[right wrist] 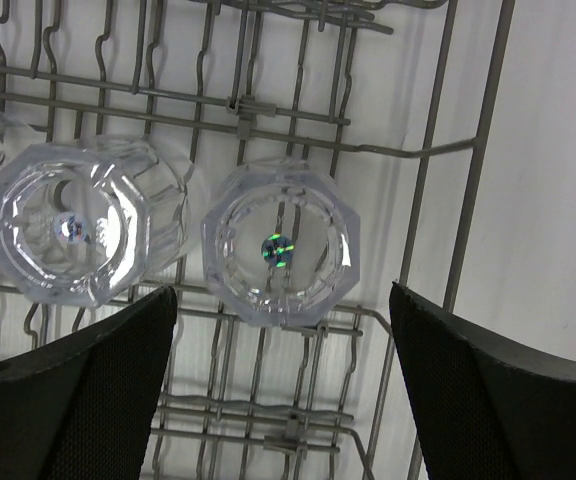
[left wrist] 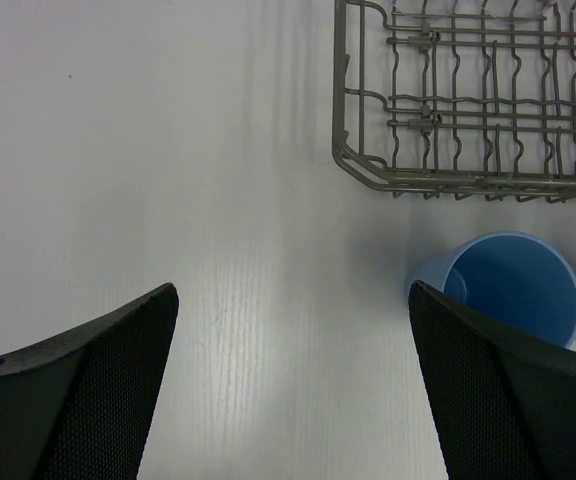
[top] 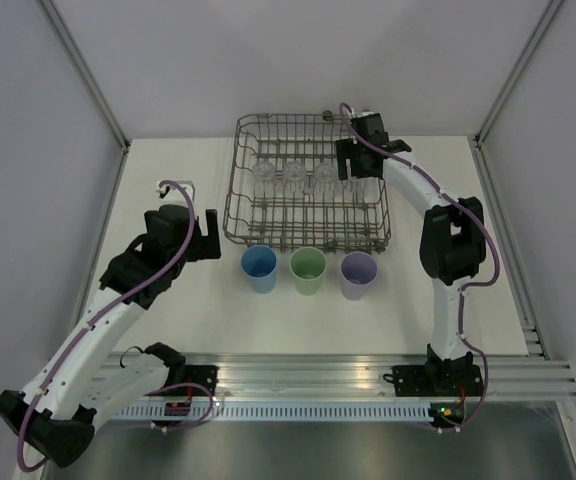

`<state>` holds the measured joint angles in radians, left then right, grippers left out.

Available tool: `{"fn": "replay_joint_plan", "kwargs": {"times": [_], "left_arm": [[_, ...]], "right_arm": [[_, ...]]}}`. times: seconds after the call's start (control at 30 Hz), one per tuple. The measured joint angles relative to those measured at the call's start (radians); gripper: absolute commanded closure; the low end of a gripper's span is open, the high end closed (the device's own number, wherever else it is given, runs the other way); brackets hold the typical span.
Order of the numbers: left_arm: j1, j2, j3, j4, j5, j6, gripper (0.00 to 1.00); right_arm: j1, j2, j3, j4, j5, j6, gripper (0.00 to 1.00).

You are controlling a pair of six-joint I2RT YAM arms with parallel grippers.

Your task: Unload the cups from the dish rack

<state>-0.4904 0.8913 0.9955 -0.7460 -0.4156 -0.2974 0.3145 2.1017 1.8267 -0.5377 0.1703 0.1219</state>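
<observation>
The grey wire dish rack [top: 232,200] stands at the back middle of the table. Clear glasses [top: 294,172] stand in a row inside it. My right gripper [top: 360,160] hangs open over the row's right end. In the right wrist view it [right wrist: 283,400] is just above the rightmost glass [right wrist: 280,245], with another glass [right wrist: 83,235] to the left. The blue [top: 259,266], green [top: 308,268] and lilac [top: 358,272] tumblers stand upright on the table in front of the rack. My left gripper [top: 208,237] is open and empty, left of the blue tumbler [left wrist: 513,285].
The rack's near left corner [left wrist: 368,175] shows in the left wrist view, with bare white table to its left. Grey walls enclose the table at the left, right and back. A metal rail runs along the near edge.
</observation>
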Motion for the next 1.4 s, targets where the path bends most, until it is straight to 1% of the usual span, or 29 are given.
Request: {"fn": "replay_joint_plan", "kwargs": {"times": [0.17,0.27,0.4,0.57,0.67,0.77,0.87,0.9,1.17,1.4], "left_arm": [[0.000,0.013,-0.002,0.003,0.023,0.002,0.00],[0.000,0.027,-0.002,0.009,0.035,0.004,0.00],[0.000,0.039,-0.003,0.016,0.052,0.006,0.00],[0.000,0.038,-0.004,0.018,0.060,0.009,0.00],[0.000,0.039,-0.004,0.019,0.066,0.011,0.00],[0.000,0.044,-0.004,0.020,0.078,0.012,0.00],[0.000,0.046,-0.004,0.020,0.083,0.012,0.00],[0.000,0.046,-0.004,0.020,0.084,0.013,0.00],[0.000,0.046,-0.004,0.021,0.085,0.014,0.00],[0.000,0.037,-0.004,0.023,0.087,0.016,0.00]], "right_arm": [[-0.011,0.054,0.037,-0.002,-0.008,-0.017,0.09],[-0.012,0.077,0.066,-0.008,-0.014,-0.023,0.10],[-0.014,0.113,0.127,-0.011,-0.022,-0.029,0.15],[-0.019,0.137,0.143,-0.017,-0.026,-0.038,0.19],[-0.021,0.148,0.143,-0.022,-0.027,-0.042,0.28],[-0.023,0.151,0.143,-0.022,-0.027,-0.045,0.41],[-0.023,0.151,0.143,-0.021,-0.028,-0.048,0.50],[-0.023,0.151,0.143,-0.021,-0.028,-0.048,0.55],[-0.022,0.132,0.143,-0.034,-0.015,-0.047,0.57],[-0.022,0.022,0.142,-0.072,-0.005,-0.040,0.59]]}}
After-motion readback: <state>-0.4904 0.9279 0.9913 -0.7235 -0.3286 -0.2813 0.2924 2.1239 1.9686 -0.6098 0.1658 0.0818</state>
